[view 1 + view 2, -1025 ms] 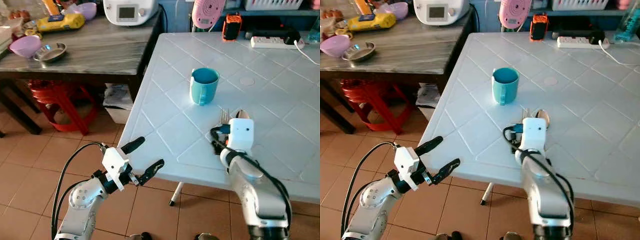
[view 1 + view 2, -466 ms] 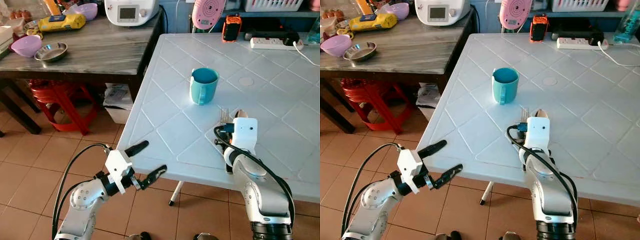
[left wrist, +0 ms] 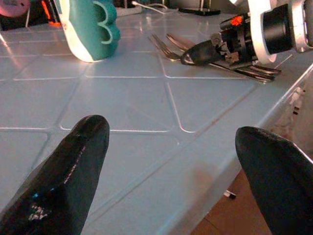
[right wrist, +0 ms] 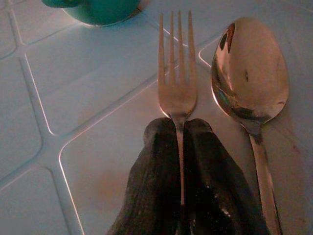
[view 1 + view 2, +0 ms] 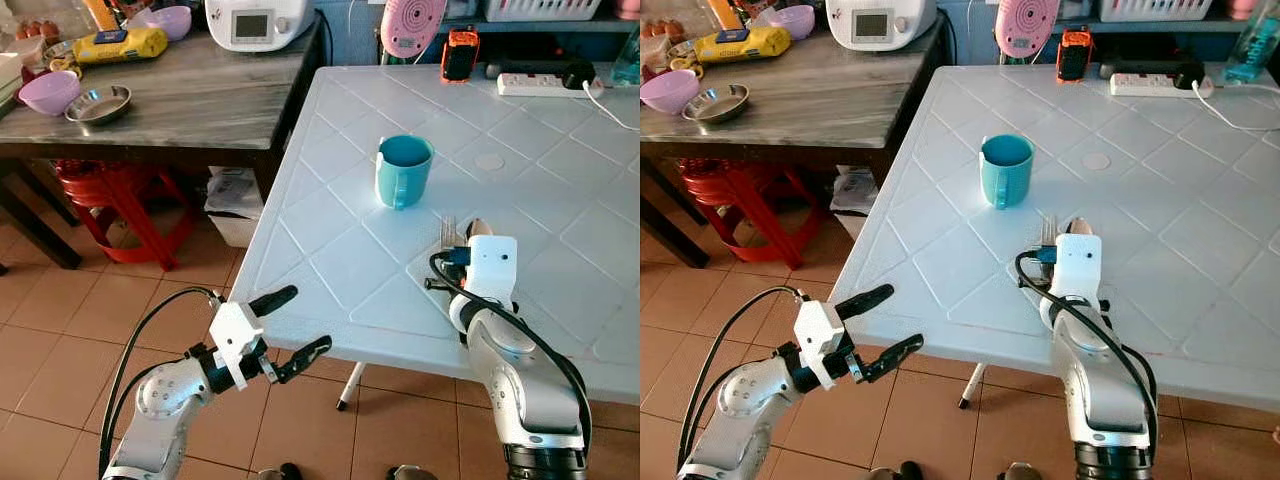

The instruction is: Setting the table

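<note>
Right now my right gripper (image 4: 180, 142) is pinched tight on the fork (image 4: 177, 73), keeping it flat on the white table (image 5: 330, 190) so it lies parallel to the spoon (image 4: 249, 73) just beside it. Ahead of the tines stands the teal mug (image 5: 404, 170). My left gripper (image 5: 285, 325) hovers spread wide and empty off the table's edge, out of the way.

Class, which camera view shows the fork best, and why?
The right wrist view: the fork is close, tines sharp, handle pinched in the right claw beside the spoon. Eye views show just its tines; the left wrist view shows it sideways, farther off.
</note>
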Controlling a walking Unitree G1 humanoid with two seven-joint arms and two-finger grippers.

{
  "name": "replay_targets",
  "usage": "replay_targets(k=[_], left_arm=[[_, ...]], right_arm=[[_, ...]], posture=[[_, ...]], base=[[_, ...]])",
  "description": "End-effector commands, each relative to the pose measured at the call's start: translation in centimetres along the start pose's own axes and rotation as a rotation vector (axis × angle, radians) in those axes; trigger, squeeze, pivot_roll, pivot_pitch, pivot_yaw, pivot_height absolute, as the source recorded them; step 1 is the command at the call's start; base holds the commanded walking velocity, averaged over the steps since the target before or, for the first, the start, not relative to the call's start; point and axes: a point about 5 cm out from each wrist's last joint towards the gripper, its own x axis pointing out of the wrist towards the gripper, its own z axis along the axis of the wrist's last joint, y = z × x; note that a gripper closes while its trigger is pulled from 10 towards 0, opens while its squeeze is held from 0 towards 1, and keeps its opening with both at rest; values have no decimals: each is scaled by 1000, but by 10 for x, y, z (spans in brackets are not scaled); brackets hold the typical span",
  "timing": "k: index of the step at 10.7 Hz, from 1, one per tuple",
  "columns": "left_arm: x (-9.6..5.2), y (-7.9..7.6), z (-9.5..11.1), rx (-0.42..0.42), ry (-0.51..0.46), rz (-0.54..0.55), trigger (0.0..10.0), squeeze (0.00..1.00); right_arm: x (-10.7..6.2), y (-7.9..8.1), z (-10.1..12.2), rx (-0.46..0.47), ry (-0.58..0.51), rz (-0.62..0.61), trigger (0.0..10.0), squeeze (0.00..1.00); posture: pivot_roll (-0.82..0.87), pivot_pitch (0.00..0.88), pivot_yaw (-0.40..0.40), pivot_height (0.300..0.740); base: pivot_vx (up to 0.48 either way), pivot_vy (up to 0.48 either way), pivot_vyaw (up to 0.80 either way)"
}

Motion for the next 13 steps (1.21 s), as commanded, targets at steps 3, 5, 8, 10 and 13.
replay_targets(k=[3,5,8,10,13], left_arm=[[-2,-3,1,12,26,-16,10000,0],[-3,-2,2,19,19,5,10000,0],[-2,18,9,17,-36,197,10000,0],[0,29,16,25,-42,307,10000,0],[6,37,19,14,-49,430,10000,0]], right_arm=[[2,-2,-29,21,137,-22,0,0],[4,2,-16,94,78,-15,0,0],[0,11,6,152,-17,10,0,0],[-3,20,14,181,-65,59,0,0],[-7,28,23,193,-126,110,0,0]], posture=[[-140,164,121,740],[-137,162,122,740],[-141,163,122,740],[-139,160,120,740],[-141,154,116,740]], base=[[0,0,0],[0,0,0],[0,0,0],[0,0,0],[0,0,0]])
